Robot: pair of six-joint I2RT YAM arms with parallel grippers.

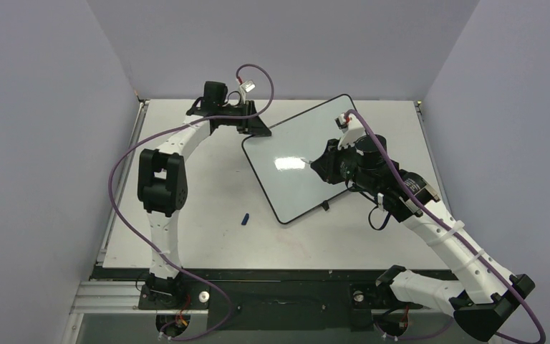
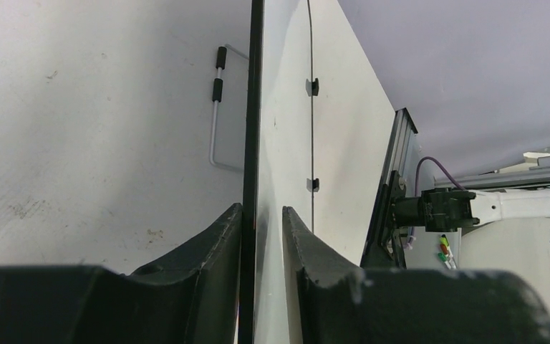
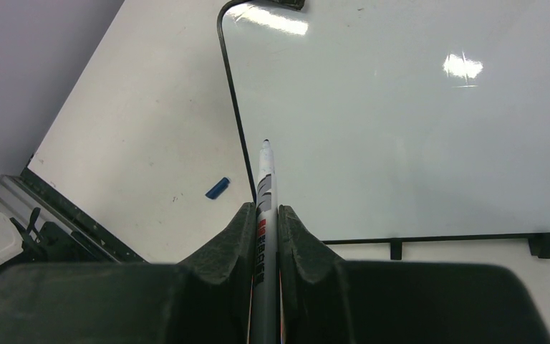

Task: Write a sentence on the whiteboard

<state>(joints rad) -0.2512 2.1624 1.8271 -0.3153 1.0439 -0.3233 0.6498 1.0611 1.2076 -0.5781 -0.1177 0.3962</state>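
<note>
The whiteboard lies tilted at the table's middle back, with a glossy white face, a black frame and small black feet on its near edge. No writing shows on it. My left gripper is shut on its far left edge; in the left wrist view the jaws straddle the board seen edge-on. My right gripper is shut on a grey marker, uncapped, its tip over the middle of the board. I cannot tell whether the tip touches.
A small blue marker cap lies on the table left of the board's near corner and also shows in the right wrist view. A wire stand shows beside the board's edge. Grey walls enclose the table on three sides.
</note>
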